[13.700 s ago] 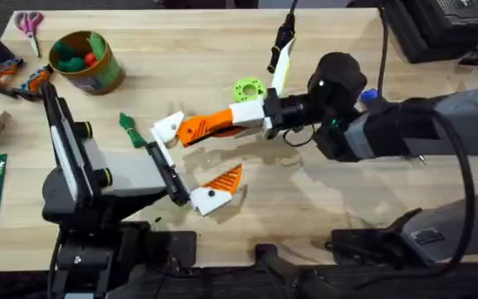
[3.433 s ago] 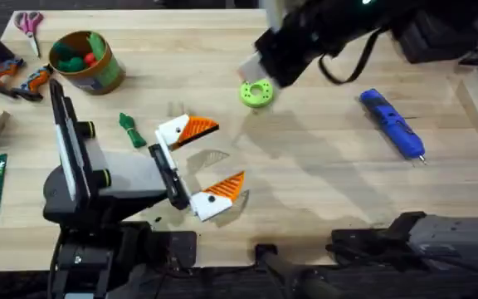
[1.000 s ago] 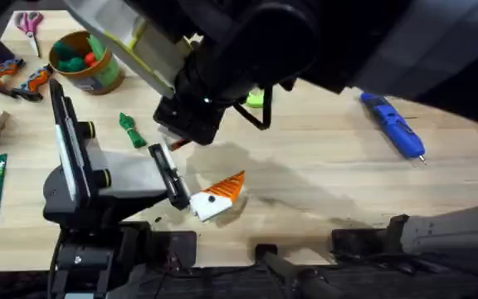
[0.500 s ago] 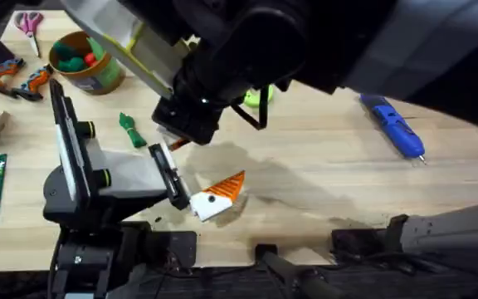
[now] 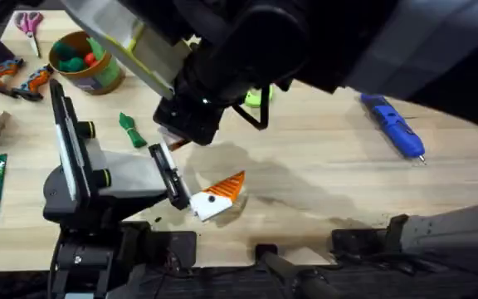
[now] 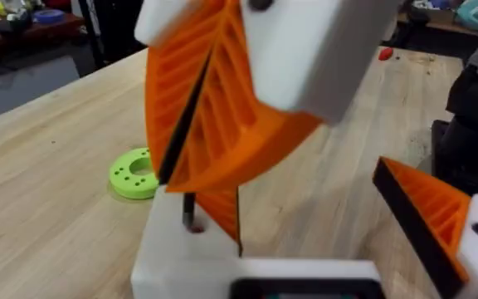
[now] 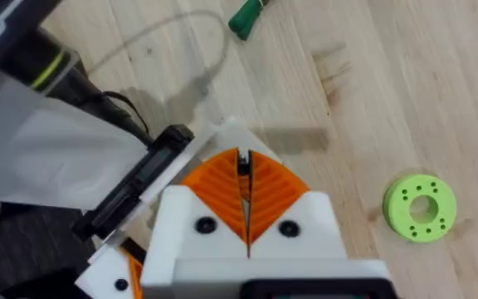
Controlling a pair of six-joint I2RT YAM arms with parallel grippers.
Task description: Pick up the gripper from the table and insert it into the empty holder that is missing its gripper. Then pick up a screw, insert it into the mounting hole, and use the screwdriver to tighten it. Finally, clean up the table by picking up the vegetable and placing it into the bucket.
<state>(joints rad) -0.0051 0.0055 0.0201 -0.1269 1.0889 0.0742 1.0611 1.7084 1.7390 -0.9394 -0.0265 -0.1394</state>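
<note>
the blue screwdriver (image 5: 392, 124) lies flat on the wooden table (image 5: 322, 178) at the far right, its long axis slanting from the back toward the near right, with the thin metal bit at the near end. it is well apart from both arms.

the right gripper (image 7: 245, 193) has reached across the middle and hangs over the left arm's upper finger. its two orange ribbed pads (image 7: 219, 187) are pressed together, and between them a thin dark strip shows at the seam; what that strip is cannot be told. in the left wrist view these closed pads sit just above the white block (image 6: 191, 257) of the left arm's finger, with a small orange piece (image 6: 221, 212) standing between the pads and the block.

the left gripper (image 5: 191, 176) is spread apart: its lower finger (image 5: 220, 193) carries an orange wedge tip pointing right.

the dark green vegetable (image 5: 131, 130) lies on the table just left of the right gripper, its long axis running from back-left to near-right. the bucket (image 5: 83, 60) stands at the far left corner and holds green and red toy pieces. a bright green ring (image 7: 421, 207) lies flat on the table beyond the right gripper.
</note>
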